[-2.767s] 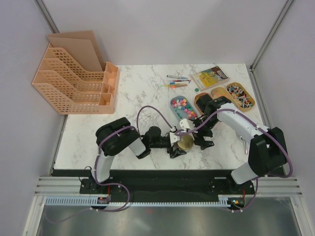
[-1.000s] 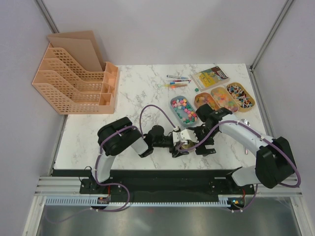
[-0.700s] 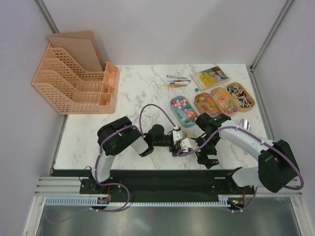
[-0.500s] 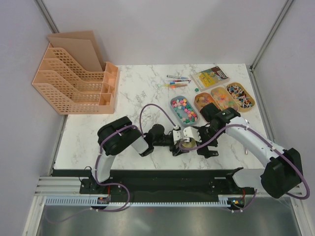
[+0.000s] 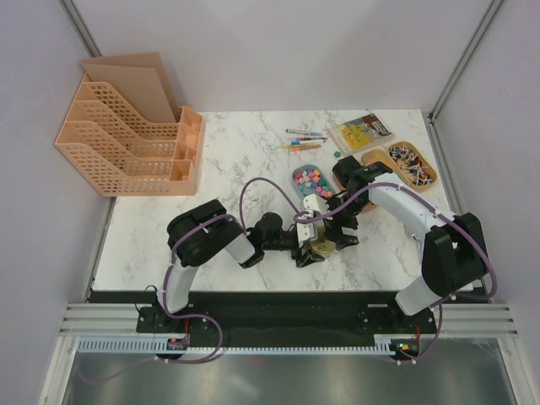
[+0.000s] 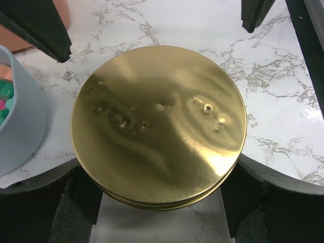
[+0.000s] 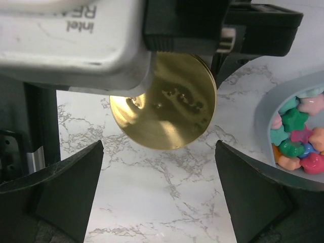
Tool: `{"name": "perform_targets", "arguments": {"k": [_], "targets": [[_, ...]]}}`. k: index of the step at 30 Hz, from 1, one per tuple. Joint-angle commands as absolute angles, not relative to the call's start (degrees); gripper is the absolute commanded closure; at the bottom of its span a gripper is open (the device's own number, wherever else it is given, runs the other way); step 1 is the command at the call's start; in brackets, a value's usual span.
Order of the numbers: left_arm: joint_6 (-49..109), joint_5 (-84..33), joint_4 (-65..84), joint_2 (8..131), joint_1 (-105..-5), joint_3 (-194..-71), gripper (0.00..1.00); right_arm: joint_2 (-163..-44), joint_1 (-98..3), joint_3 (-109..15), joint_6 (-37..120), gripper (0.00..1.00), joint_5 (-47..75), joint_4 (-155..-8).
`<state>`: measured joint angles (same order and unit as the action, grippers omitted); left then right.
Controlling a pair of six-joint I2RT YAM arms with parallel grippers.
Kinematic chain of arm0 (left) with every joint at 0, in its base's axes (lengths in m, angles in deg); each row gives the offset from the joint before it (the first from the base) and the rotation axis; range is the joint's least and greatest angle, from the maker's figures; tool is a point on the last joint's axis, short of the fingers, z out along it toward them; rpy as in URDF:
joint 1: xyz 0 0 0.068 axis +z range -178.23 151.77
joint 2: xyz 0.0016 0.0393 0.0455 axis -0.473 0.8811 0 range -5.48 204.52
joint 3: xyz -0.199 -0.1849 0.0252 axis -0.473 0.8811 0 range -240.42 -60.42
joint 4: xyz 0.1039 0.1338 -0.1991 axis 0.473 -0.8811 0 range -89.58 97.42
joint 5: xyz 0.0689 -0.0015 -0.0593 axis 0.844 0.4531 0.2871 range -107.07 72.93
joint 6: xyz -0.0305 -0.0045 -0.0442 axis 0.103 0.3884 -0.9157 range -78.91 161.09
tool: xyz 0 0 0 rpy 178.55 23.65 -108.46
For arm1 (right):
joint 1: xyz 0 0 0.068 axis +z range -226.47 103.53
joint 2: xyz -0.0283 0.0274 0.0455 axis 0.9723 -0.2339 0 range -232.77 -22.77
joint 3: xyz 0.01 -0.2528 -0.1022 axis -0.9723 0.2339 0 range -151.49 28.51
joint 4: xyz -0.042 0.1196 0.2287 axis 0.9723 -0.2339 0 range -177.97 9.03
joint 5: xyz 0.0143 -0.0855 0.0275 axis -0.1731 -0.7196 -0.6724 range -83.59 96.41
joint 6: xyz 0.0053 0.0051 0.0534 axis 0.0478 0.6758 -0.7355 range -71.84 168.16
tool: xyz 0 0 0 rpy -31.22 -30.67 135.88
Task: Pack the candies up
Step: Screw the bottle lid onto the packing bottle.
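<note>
The candies point(image 5: 310, 180) are bright star sweets in a grey tray point(image 5: 297, 175); they also show at the right of the right wrist view point(image 7: 298, 144). White-stick lollipops point(image 5: 412, 164) fill a wooden tray at the far right. My left gripper point(image 5: 309, 251) point(image 6: 161, 195) is shut on a round tin with a flat gold lid point(image 5: 320, 247) point(image 6: 158, 136), which stands on the marble. My right gripper point(image 5: 341, 229) point(image 7: 159, 187) is open and empty, low over the table just beyond the tin; the gold lid point(image 7: 164, 101) lies ahead of its fingers.
A second wooden tray point(image 5: 372, 158) is partly hidden by my right arm. Coloured pens point(image 5: 299, 140) and a yellow booklet point(image 5: 360, 132) lie at the back. Peach file racks point(image 5: 126, 139) stand at the back left. The grey tray's wall point(image 6: 23, 121) is close to the tin's far side.
My right gripper has swung from the near right of the tin to its far side, toward the grey tray. My left gripper and the tin have not moved.
</note>
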<state>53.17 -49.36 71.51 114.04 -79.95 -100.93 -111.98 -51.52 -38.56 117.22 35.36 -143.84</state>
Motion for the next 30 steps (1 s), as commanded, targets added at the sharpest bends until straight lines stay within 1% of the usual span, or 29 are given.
{"name": "perform_targets", "arguments": {"k": [1,19,25,30], "targets": [[55.3,-44.8,58.9,118.3,-79.1,-99.4,0.98,-113.0,-51.4,-42.1,120.3,0.02,39.1,-145.0],[55.4,-44.2,58.7,118.4,-79.0,-99.6,0.98,-116.9,-49.4,-41.3,120.8,0.02,39.5,-146.5],[53.8,-43.9,58.1,118.6,-78.1,-100.3,0.98,-114.4,-49.5,-38.6,120.9,0.02,37.7,-147.9],[52.4,-43.7,58.0,118.5,-77.8,-100.2,0.98,-111.5,-49.5,-33.2,120.3,0.02,36.5,-148.0]]}}
